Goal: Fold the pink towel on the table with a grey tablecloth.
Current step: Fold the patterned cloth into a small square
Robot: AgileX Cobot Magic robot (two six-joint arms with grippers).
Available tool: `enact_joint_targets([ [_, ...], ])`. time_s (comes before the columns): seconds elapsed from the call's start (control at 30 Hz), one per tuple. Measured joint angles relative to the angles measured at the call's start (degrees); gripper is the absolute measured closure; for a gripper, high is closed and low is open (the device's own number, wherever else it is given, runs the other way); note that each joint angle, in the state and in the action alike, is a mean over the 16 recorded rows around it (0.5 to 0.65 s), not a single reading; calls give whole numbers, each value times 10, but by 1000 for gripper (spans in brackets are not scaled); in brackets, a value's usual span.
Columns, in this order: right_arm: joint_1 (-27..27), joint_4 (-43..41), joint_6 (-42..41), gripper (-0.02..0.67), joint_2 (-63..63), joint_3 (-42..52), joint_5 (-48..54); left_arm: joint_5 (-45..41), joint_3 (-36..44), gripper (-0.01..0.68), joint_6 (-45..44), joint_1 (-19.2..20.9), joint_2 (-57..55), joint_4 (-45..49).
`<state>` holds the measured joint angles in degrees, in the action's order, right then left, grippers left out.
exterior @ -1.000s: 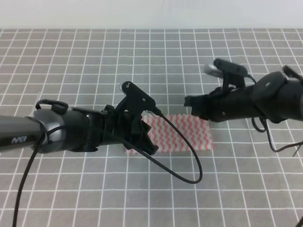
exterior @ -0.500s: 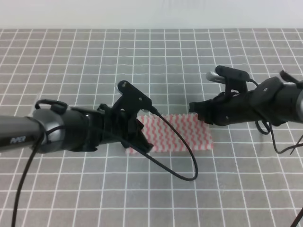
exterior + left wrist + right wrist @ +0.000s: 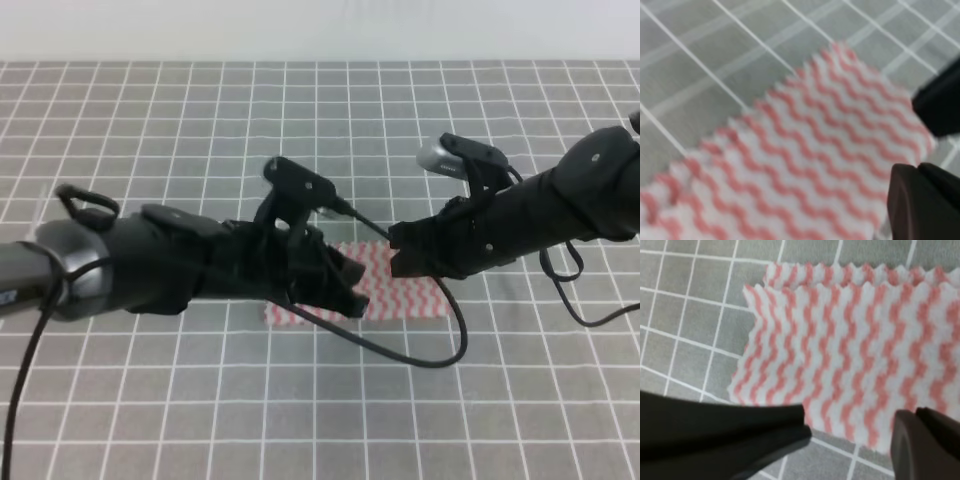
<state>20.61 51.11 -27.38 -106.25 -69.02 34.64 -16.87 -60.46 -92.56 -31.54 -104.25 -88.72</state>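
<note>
- The pink towel (image 3: 400, 290) lies flat on the table with a grey tablecloth (image 3: 200, 120), at the centre of the exterior high view. Its long axis runs from 9 to 3 o'clock.
- In the right wrist view two zigzag edges sit one just behind the other at 12 o'clock. This suggests the towel (image 3: 860, 345) is already doubled once.
- The left gripper (image 3: 345, 290) is over the towel's 9 o'clock half and hides most of it. The right gripper (image 3: 400, 255) is at the towel's 12 o'clock edge, right of centre.
- Left jaw state: open. The left wrist view shows two dark fingertips (image 3: 925, 202), at 3 and 5 o'clock, over the striped cloth (image 3: 805, 160).
- Right jaw state: spread wide with nothing between them. One finger (image 3: 720, 432) lies at 7 o'clock and the other at 5 o'clock, with the towel's edge showing in the gap.
- Judgement: the left gripper is nearer the 9 o'clock short edge, so a fold along the long axis falls to it.
- Obstruction: the left arm's black cable (image 3: 420, 355) loops over the towel's 6 o'clock edge, and the two grippers are near each other. No other objects are on the grid.
</note>
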Motion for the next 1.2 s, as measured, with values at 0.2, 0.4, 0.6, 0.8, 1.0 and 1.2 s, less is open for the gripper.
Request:
enact_joint_targets([
  [0.2,0,-10,1,664,-10,4,24,-30,0,674,95,8,-15,92],
  [0.4,0,-20,2,664,-33,6,31,-42,1,674,139,27,-32,139],
  [0.6,-1,-26,2,664,-53,6,32,-55,0,674,156,46,-45,151],
  [0.8,-1,-25,2,664,-60,5,32,-70,0,674,163,57,-46,161],
  [1.0,-1,-23,2,664,-52,1,36,-89,0,674,171,61,-35,173],
  [1.2,-1,-20,1,664,-43,-3,42,-110,0,674,209,70,-22,214],
])
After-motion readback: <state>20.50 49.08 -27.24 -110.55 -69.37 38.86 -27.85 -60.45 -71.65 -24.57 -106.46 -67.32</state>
